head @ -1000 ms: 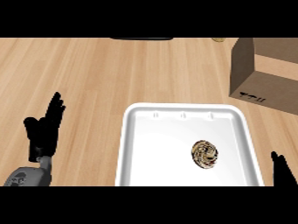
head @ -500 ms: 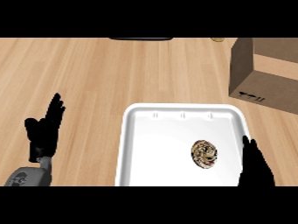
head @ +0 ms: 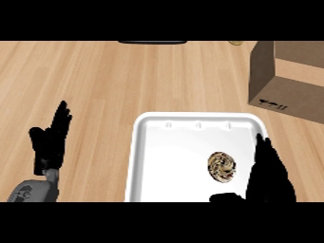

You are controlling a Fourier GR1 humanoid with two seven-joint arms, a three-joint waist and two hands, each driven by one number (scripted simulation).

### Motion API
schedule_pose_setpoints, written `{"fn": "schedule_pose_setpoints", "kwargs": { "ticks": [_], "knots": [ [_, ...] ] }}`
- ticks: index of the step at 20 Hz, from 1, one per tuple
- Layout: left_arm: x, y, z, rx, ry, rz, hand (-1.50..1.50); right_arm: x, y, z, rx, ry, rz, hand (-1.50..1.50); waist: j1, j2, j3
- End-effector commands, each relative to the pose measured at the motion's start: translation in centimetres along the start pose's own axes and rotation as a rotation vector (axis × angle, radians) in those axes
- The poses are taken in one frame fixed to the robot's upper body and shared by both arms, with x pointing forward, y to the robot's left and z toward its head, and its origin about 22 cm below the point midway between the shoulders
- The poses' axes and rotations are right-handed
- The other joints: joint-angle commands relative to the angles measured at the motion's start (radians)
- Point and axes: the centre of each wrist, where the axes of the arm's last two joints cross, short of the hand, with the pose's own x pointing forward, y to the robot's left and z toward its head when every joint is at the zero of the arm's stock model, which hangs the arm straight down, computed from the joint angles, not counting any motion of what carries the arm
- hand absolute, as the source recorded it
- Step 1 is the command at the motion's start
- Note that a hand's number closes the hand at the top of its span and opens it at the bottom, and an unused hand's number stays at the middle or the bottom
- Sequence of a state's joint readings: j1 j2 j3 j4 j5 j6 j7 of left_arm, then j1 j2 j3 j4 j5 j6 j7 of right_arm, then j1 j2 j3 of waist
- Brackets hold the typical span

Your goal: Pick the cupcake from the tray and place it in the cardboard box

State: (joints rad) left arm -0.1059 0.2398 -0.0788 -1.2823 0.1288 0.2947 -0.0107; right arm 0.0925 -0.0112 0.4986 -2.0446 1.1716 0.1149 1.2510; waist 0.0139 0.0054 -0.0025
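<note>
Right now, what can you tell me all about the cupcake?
The cupcake is small and round, seen from above, with a swirly brown and cream top. It sits inside the white tray, in the right part toward the near edge. The right hand is open just beside it on the right, fingers straight, not curled round it. Whether they touch cannot be told. Its sides and wrapper are hidden from this angle.

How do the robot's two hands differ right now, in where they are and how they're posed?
The left hand sits over bare wooden counter, well left of the white tray; the right hand reaches over the tray's right side, just beside the cupcake. The left hand rests with fingers pointing up, near nothing; the right has its thumb spread below the cupcake, not yet touching it. Both are black, open and hold nothing.
</note>
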Motion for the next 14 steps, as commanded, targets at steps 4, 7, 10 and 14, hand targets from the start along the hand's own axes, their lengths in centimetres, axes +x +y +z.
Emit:
{"fn": "schedule_pose_setpoints", "kwargs": {
  "ticks": [4, 7, 10, 14],
  "knots": [
    [0.6, -0.1, 0.2, -0.002, 0.004, -0.003, 0.00, 0.4, 1.0, 0.2, 0.042, 0.223, 0.038, -1.50, -0.009, -0.006, 0.001],
    [0.1, -0.2, 0.6, -0.008, 0.008, 0.000, 0.00, 1.0, 0.8, -1.6, 0.037, 0.250, 0.039, -1.50, -0.003, -0.005, 0.001],
    [-0.8, 0.5, -0.1, 0.003, 0.005, 0.002, 0.00, 1.5, 1.2, -2.4, 0.039, 0.262, 0.048, -1.50, -0.007, -0.001, 0.000],
    [1.1, 1.1, -0.6, 0.005, 0.000, -0.003, 0.00, 1.5, 1.0, -3.8, 0.043, 0.301, 0.061, -1.50, -0.004, -0.002, 0.001]
  ]
}}
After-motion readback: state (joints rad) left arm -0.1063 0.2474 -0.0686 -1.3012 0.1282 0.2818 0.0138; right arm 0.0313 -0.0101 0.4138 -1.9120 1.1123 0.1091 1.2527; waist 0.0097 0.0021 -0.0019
